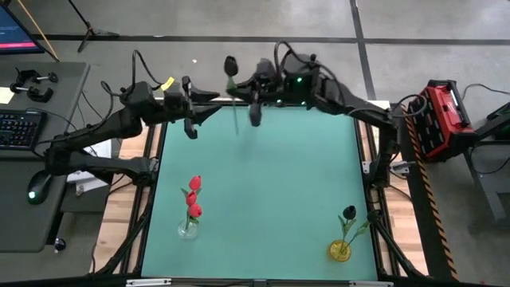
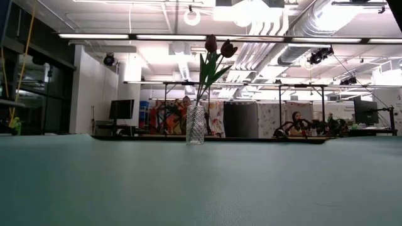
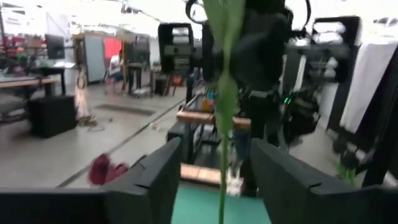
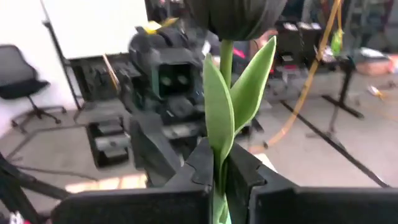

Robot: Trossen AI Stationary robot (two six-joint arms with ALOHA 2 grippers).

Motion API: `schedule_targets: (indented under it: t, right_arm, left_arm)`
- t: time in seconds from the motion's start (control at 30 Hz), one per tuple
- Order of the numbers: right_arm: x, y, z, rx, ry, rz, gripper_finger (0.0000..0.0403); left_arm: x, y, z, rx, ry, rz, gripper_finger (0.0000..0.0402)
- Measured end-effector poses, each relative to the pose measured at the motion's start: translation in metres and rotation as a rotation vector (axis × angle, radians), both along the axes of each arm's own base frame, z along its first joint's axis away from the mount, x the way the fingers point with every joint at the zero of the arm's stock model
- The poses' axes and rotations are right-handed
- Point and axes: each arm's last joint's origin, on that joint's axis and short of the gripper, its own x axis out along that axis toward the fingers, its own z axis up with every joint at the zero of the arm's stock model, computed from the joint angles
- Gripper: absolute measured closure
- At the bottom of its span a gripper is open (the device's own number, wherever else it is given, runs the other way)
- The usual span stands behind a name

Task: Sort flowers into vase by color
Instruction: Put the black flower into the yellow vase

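A dark, near-black flower (image 1: 231,65) stands upright above the table's far edge, its stem (image 1: 236,119) hanging below my right gripper (image 1: 241,96), which is shut on it. In the right wrist view the head (image 4: 236,15) and two green leaves (image 4: 249,74) rise above the gripper (image 4: 217,158). My left gripper (image 1: 217,100) faces it from the table's left, open (image 3: 216,148). The stem (image 3: 224,124) shows between its fingers, untouched. A clear vase (image 1: 188,229) holds three red flowers (image 1: 194,185). A yellow vase (image 1: 340,249) holds two dark flowers (image 1: 348,213). My right gripper pinches the flower's stem (image 4: 219,146) between its two fingers, at the base of the leaves and well below the head. The fingers point level from the table's right side and lie across the stem. The flower stands upright, clear of the table, with its lower stem hanging free.
Both vases stand near the table's near edge, the clear one (image 2: 195,124) left and the yellow one right. The green mat (image 1: 263,183) between them and the arms is bare. A desk with a keyboard (image 1: 16,127) lies beyond the left edge, a red box (image 1: 438,115) beyond the right.
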Motion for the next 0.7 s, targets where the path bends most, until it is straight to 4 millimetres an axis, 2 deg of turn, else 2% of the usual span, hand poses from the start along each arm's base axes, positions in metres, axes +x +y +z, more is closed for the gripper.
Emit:
schedule_targets:
  t: [0.13,0.2,0.37,0.47,0.7]
  right_arm:
    - [-0.02,-0.004,-0.003,0.027,0.141,-0.02,0.0401]
    - [-0.035,0.0,-0.003,0.053,0.226,0.001,0.04]
    - [-0.082,0.031,-0.002,0.122,0.462,0.071,0.0401]
    - [-0.102,0.05,-0.005,0.152,0.584,0.034,0.0402]
    - [-0.14,0.082,-0.002,0.195,0.689,-0.093,0.0402]
  left_arm:
    - [-0.016,0.0,-0.001,0.019,0.056,0.032,0.0192]
    - [-0.024,-0.001,-0.001,0.012,0.079,0.044,0.0184]
    - [-0.038,-0.005,-0.003,0.013,0.096,0.051,0.0182]
    - [-0.041,-0.007,-0.012,-0.006,0.076,0.048,0.0183]
    - [-0.042,-0.007,-0.033,-0.097,-0.026,0.032,0.0184]
